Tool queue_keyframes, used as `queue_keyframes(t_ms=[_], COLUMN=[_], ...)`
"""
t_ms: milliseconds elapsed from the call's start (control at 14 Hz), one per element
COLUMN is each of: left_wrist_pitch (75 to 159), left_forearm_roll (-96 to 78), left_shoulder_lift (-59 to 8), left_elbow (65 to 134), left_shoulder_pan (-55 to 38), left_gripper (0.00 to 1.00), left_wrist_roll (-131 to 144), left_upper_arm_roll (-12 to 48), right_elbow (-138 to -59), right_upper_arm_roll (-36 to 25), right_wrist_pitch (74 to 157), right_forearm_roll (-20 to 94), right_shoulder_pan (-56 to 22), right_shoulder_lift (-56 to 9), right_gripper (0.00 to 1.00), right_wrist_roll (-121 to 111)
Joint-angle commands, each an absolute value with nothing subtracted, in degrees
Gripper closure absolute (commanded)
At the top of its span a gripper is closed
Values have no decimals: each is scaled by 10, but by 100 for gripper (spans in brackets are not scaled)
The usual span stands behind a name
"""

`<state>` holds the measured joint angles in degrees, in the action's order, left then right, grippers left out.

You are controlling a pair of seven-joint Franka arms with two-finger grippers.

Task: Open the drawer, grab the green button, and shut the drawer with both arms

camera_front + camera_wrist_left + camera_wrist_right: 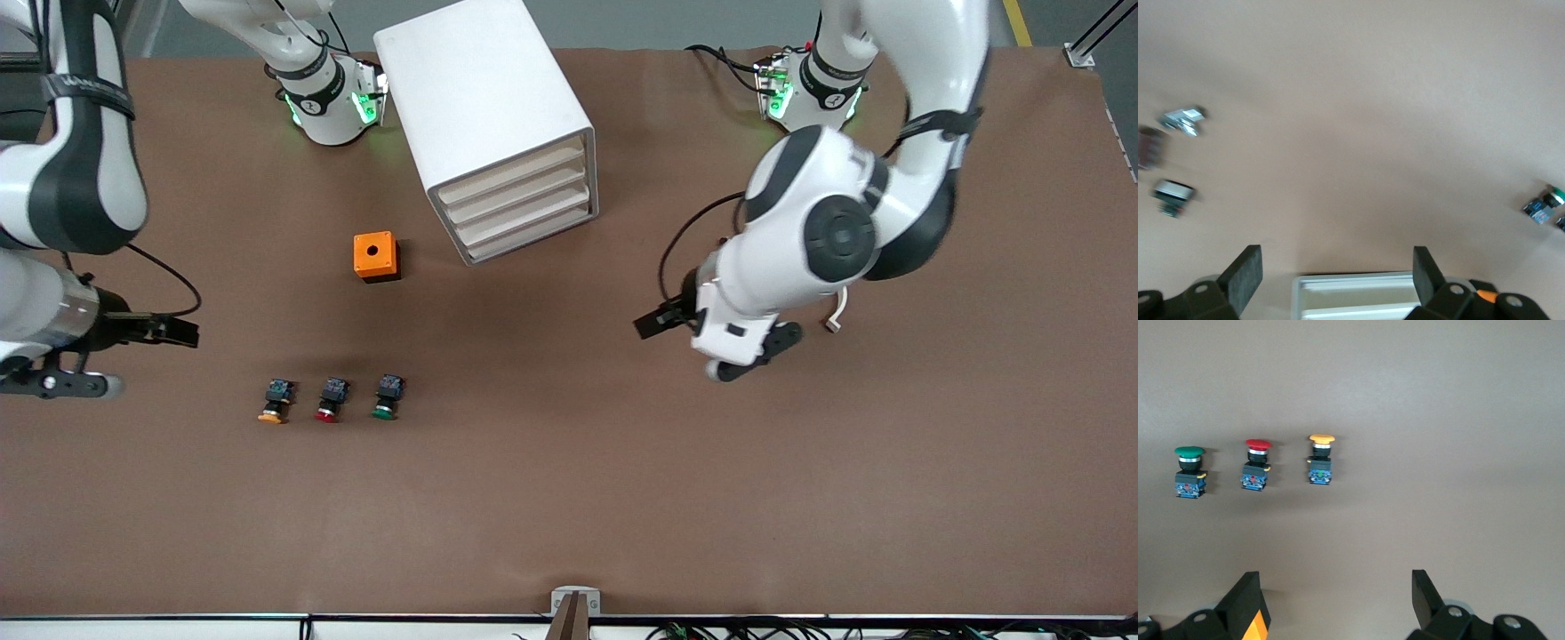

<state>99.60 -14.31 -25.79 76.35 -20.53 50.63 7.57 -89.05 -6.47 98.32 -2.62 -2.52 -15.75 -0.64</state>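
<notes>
The white cabinet (484, 98) stands near the robots' bases, and its lowest drawer (533, 237) is shut like the three above it. The green-capped button (386, 397) lies on the table, nearer the front camera than the cabinet. It also shows in the right wrist view (1189, 472) and the left wrist view (1545, 204). My left gripper (653, 322) is open and empty above the table, beside the cabinet's front toward the left arm's end (1335, 273). My right gripper (173, 331) is open and empty near the right arm's end (1335, 600).
A red-capped button (329, 400) and an orange-capped button (276, 402) lie in a row beside the green one. An orange box (376, 256) with a round hole sits beside the cabinet. The cabinet's edge shows in the left wrist view (1338, 293).
</notes>
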Motion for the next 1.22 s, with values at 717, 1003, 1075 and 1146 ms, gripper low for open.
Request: queue_keyframes(t_ms=[717, 1003, 1075, 1146], left_wrist_pitch=[790, 758, 758, 764], left_forearm_roll=[-72, -60, -60, -58], left_shoulder_lift=[-111, -74, -53, -31], left_elbow=[785, 810, 836, 868], left_shoulder_pan=[-15, -11, -16, -26], left_gripper=[1, 1, 1, 1], left_wrist_roll=[166, 85, 63, 48], left_upper_arm_roll=[79, 41, 22, 5], right_elbow=[-864, -861, -860, -860], right_upper_arm_roll=[-51, -49, -49, -49], right_wrist_pitch=[904, 911, 911, 911], right_forearm_roll=[-33, -26, -26, -26], right_shoulder_pan=[-1, -3, -3, -3], right_shoulder_lift=[-85, -89, -90, -90], right_gripper=[0, 0, 0, 0], right_wrist_roll=[-19, -18, -18, -17])
